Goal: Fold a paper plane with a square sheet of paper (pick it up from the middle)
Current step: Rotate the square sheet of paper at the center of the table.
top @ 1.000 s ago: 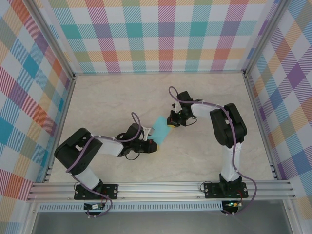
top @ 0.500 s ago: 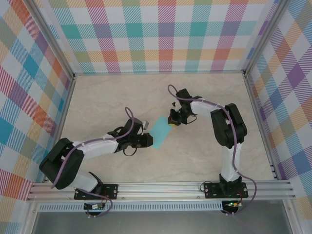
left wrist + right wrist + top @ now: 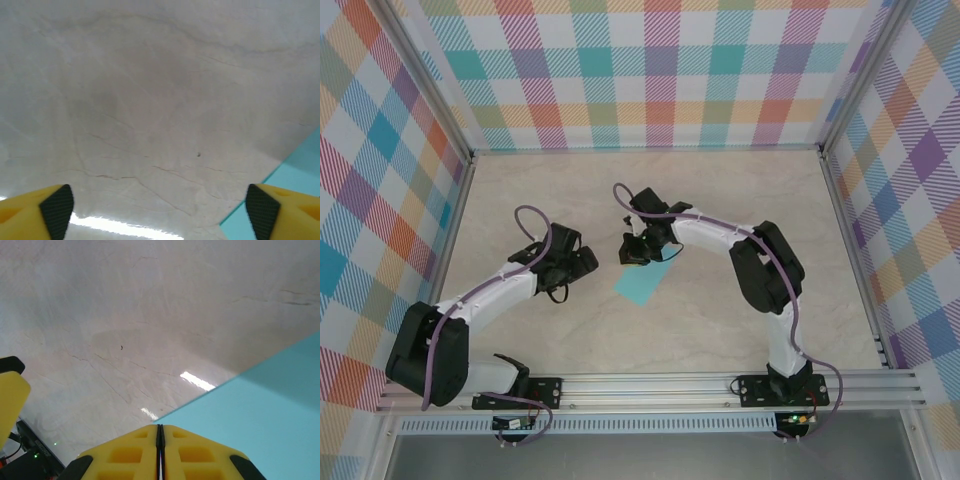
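Top external gives me the paper [image 3: 642,285] as a slanted turquoise piece near the middle of the table [image 3: 740,200]. My right claw [image 3: 631,254] is at its far-left edge. Its fingers [image 3: 125,455] are pressed together there, and I can't tell if they pinch it. My left claw [image 3: 587,261] is spread wide and empty, just left of the paper.
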